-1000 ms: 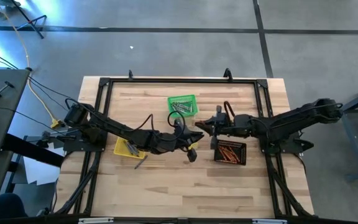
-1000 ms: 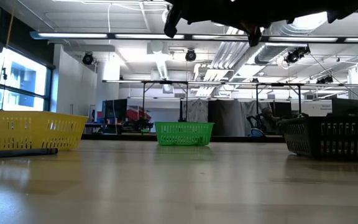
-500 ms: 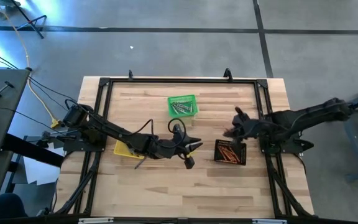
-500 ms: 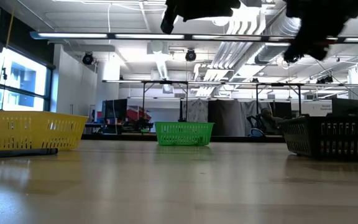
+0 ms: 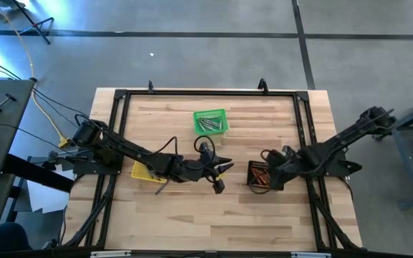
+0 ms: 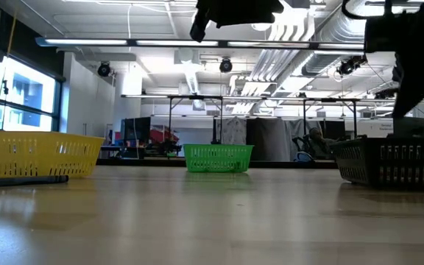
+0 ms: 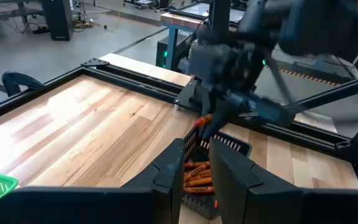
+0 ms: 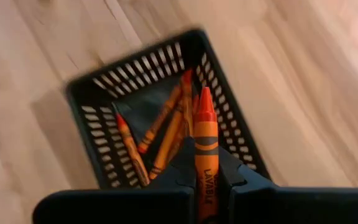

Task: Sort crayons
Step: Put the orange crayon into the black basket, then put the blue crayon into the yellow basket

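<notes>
Right gripper point(image 8: 206, 169) around orange crayon point(image 8: 206, 149)

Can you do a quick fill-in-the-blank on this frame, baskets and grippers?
1. The right gripper is shut on an ___ crayon.
2. It hangs over the ___ basket.
3. The grey crayons lie in the ___ basket.
4. The left gripper holds ___.

Missing: orange; black; green; nothing
</notes>
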`<state>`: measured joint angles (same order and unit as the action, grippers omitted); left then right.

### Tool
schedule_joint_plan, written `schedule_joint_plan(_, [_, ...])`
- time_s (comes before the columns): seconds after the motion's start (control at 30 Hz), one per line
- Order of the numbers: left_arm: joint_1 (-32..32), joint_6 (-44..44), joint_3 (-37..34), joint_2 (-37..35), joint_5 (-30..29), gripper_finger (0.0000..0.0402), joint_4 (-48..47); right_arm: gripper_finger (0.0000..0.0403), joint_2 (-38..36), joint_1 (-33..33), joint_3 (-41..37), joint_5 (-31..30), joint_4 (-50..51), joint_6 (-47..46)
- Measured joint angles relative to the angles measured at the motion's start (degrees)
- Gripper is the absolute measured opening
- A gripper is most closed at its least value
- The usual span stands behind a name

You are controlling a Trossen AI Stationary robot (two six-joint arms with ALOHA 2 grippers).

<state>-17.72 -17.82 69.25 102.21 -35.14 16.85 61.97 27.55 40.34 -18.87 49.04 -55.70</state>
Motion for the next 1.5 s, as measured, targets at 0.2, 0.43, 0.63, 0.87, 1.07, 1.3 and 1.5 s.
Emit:
schedule_joint_plan(0.2, [-0.70,0.00,0.00,0.00,0.00,0.0066,-0.21,0.0001,8.08,0.00,0.00,2.99,-0.84,-0.86])
schedule_joint_plan(0.43, [-1.47,0.02,0.00,0.00,0.00,0.0067,-0.69,0.0009,11.64,0.00,0.00,4.60,-3.59,-0.84])
schedule_joint_plan(0.63, [-1.53,0.02,0.00,0.00,0.65,0.0067,-0.71,0.0048,11.59,0.00,0.03,5.61,-3.97,0.52])
schedule_joint_plan(0.87, [-1.53,-0.57,-0.02,0.00,3.89,0.0067,-0.91,0.0074,11.57,0.00,0.09,6.86,-4.00,3.57])
schedule_joint_plan(1.07, [-1.53,-7.66,-0.07,-1.20,11.98,0.0067,-8.43,0.0075,9.13,-0.18,0.09,6.86,-3.94,7.25])
schedule_joint_plan(1.3, [-1.79,-23.94,-0.13,-3.08,17.27,0.0067,-26.02,0.0075,3.21,-0.94,0.11,5.65,-4.30,9.55])
schedule_joint_plan(1.5, [-2.46,-34.50,-0.05,-3.13,27.62,0.0067,-37.00,0.0076,-1.07,-0.94,0.11,5.34,-5.66,11.17])
